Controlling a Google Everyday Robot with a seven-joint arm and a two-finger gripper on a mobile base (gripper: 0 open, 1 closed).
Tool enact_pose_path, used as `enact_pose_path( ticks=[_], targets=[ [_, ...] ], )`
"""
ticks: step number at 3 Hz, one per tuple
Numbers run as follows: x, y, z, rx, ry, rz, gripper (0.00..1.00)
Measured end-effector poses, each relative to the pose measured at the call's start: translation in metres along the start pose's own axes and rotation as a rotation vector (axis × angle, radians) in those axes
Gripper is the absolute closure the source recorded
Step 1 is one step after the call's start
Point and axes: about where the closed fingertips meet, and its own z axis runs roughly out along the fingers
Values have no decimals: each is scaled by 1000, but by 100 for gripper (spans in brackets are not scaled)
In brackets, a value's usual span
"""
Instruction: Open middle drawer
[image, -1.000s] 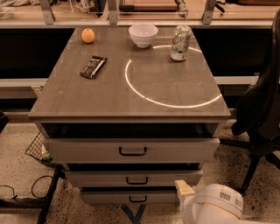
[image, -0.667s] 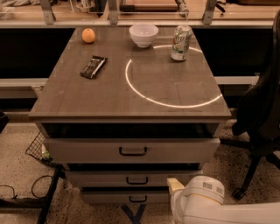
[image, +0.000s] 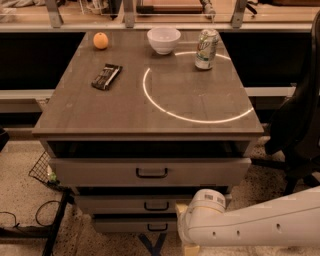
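Since a second ago the white arm (image: 260, 222) has pushed further left from the lower right corner. Its gripper (image: 183, 210) now sits low in front of the cabinet, just right of the middle drawer's (image: 115, 204) dark handle (image: 156, 205); whether it is spread or closed cannot be told. The middle drawer lies as before, second of three, beneath the top drawer (image: 100, 172), and the orange (image: 100, 40), bowl (image: 163, 39) and can (image: 206, 48) have not moved.
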Motion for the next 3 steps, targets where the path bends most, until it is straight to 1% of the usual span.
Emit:
enact_pose_path(
  ticks=[1,2,3],
  targets=[
    [-7,-4,14,-16,-17,3,0],
    [-17,-11,24,-22,-32,-7,0],
    [-35,-20,31,-24,-53,-38,0]
  ],
)
